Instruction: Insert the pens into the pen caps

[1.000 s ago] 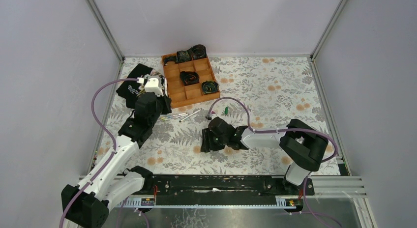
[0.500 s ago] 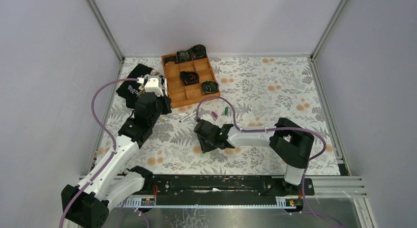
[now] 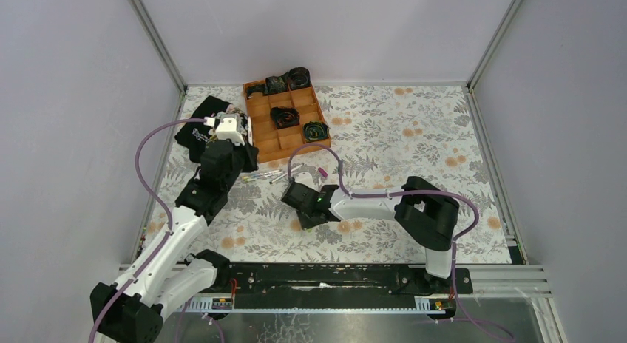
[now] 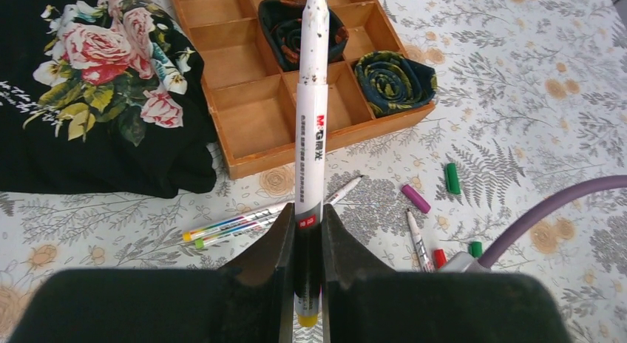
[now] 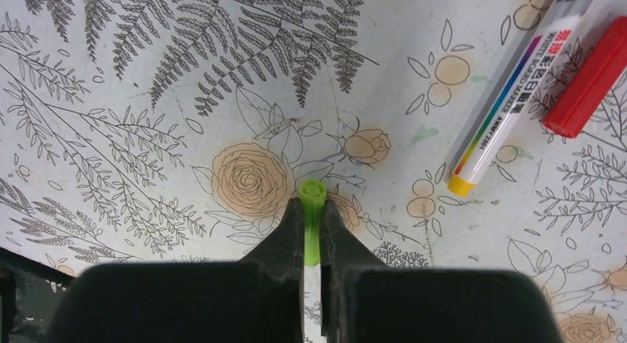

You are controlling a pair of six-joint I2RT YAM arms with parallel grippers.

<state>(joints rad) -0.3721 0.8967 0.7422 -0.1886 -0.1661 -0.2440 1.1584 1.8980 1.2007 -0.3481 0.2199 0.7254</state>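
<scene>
Pen [image 4: 311, 136] white, dark-speckled; cap [image 5: 313, 202] lime green.

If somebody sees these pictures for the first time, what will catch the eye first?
The left gripper clamps a white pen that points toward the orange tray at the far side. Near the middle, the right gripper pinches a lime green cap over the flowered table cover.

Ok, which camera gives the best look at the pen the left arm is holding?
The left wrist view. The pen fills it, clamped between the left fingers, printed barrel pointing at the wooden tray. From the top camera I can't make it out at the left arm's end; the right wrist view misses it.
</scene>
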